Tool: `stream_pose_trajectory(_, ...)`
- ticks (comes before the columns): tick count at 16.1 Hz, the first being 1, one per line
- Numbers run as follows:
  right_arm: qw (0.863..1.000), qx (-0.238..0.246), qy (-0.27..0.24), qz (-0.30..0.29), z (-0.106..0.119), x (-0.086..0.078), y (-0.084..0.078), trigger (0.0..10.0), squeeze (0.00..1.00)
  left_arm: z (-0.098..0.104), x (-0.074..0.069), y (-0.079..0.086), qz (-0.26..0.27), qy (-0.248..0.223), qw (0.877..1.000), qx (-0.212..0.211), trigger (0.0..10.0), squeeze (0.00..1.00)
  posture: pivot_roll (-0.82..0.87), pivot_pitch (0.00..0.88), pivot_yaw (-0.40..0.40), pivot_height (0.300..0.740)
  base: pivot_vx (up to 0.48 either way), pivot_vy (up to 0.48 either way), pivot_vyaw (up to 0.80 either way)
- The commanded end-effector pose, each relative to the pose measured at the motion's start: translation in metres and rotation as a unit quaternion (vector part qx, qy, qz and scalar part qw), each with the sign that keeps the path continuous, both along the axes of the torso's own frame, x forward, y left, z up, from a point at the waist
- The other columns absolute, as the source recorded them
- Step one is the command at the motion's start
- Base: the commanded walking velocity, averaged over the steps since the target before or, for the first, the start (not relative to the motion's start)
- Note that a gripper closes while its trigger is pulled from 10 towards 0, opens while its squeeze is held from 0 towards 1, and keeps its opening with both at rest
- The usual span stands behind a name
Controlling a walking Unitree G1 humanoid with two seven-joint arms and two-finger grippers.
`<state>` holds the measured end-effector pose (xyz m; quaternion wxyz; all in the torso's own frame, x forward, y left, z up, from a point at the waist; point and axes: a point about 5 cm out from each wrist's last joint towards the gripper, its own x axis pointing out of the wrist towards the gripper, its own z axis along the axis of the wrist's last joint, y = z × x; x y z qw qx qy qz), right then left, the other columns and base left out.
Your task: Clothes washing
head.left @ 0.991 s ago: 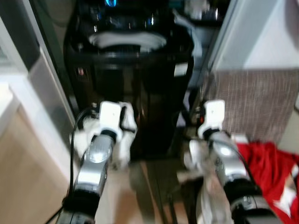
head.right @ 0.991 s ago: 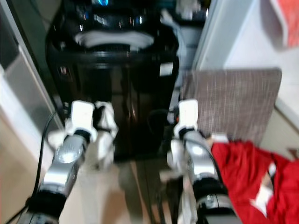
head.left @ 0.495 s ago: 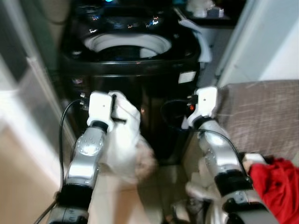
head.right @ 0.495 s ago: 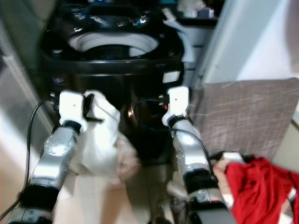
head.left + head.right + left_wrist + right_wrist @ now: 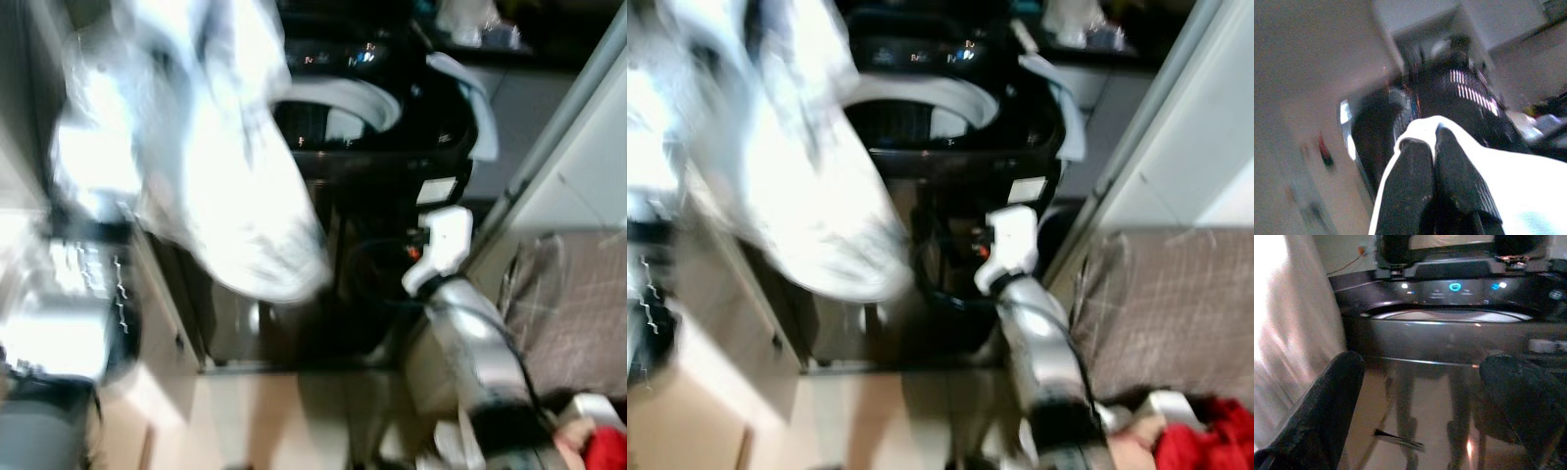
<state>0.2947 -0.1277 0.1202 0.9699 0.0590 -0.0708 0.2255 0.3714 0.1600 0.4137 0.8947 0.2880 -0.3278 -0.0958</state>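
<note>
The left gripper (image 5: pixel 1435 147) is clamped on a white garment (image 5: pixel 230 186), holding it high beside the open black washing machine (image 5: pixel 392 186). The right gripper (image 5: pixel 1420 396), fingers spread wide, faces the machine's front.

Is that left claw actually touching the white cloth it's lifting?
Touching. In the left wrist view, the two black fingers are pressed together with the white cloth pinched between them and spilling out on both sides.
</note>
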Motion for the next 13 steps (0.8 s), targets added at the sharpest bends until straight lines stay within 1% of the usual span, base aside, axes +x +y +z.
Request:
stream_pose_trajectory(1,1.0,0.007,-0.005,0.004,0.006,-0.004,-0.005,10.0,0.0,0.021,-0.002,-0.016,-0.015,-0.037,0.998,0.042,10.0,0.0,-0.12,0.0,0.004,0.736,0.48,0.0,0.0)
stream_pose_trajectory(2,1.0,0.007,-0.008,0.013,0.008,-0.012,-0.006,10.0,0.0,0.047,0.0,-0.025,-0.005,-0.056,0.996,0.075,10.0,0.0,-0.14,0.0,0.022,0.736,0.48,0.0,0.0)
stream_pose_trajectory(3,1.0,0.005,-0.013,0.024,0.01,-0.019,-0.003,10.0,0.0,0.056,0.003,-0.035,0.013,-0.056,0.993,0.105,10.0,0.0,-0.17,0.0,0.051,0.736,0.48,0.0,0.0)
stream_pose_trajectory(4,0.999,0.008,-0.028,0.045,0.022,-0.028,0.0,10.0,0.0,0.054,0.011,-0.045,0.041,-0.049,0.988,0.143,10.0,0.0,-0.2,0.0,0.07,0.736,0.48,0.0,0.0)
stream_pose_trajectory(5,0.998,0.009,-0.034,0.053,0.027,-0.032,0.001,10.0,0.0,0.052,0.013,-0.048,0.047,-0.043,0.987,0.15,10.0,0.0,-0.2,0.0,0.07,0.736,0.48,0.0,0.0)
stream_pose_trajectory(6,0.997,0.018,-0.052,0.053,0.041,-0.035,0.0,10.0,0.0,0.039,0.02,-0.05,0.069,-0.021,0.982,0.173,10.0,0.0,-0.21,0.0,0.083,0.736,0.48,0.0,0.0)
stream_pose_trajectory(7,0.995,0.011,-0.087,0.047,0.064,-0.042,-0.006,10.0,0.0,0.007,0.035,-0.05,0.088,0.039,0.972,0.214,10.0,0.0,-0.26,0.0,0.103,0.736,0.0,0.0,0.0)
stream_pose_trajectory(8,0.992,-0.007,-0.123,0.035,0.083,-0.044,-0.01,10.0,0.0,-0.037,0.047,-0.049,0.095,0.1,0.959,0.248,10.0,0.0,-0.27,0.0,0.112,0.736,0.0,0.0,0.0)
stream_pose_trajectory(9,0.99,-0.008,-0.136,0.025,0.091,-0.043,-0.01,10.0,0.0,-0.069,0.052,-0.048,0.097,0.132,0.949,0.271,10.0,0.0,-0.27,0.0,0.112,0.736,0.0,0.0,0.0)
stream_pose_trajectory(10,0.99,-0.005,-0.137,0.021,0.092,-0.043,-0.009,10.0,0.0,-0.083,0.054,-0.047,0.093,0.149,0.946,0.273,10.0,0.0,-0.27,0.0,0.112,0.736,0.0,0.0,0.0)
stream_pose_trajectory(11,0.99,0.0,-0.142,0.017,0.096,-0.043,-0.006,10.0,0.0,-0.117,0.055,-0.048,0.081,0.187,0.935,0.29,10.0,0.0,-0.29,0.0,0.121,0.736,0.0,0.0,0.0)
stream_pose_trajectory(12,0.988,0.007,-0.15,0.02,0.103,-0.044,-0.003,10.0,0.0,-0.136,0.054,-0.048,0.074,0.211,0.927,0.3,10.0,0.0,-0.3,0.0,0.119,0.736,0.0,0.0,0.0)
stream_pose_trajectory(13,0.988,0.01,-0.154,0.023,0.108,-0.046,-0.002,10.0,0.0,-0.141,0.054,-0.048,0.069,0.225,0.926,0.294,10.0,0.0,-0.3,0.0,0.119,0.736,0.0,0.0,0.0)
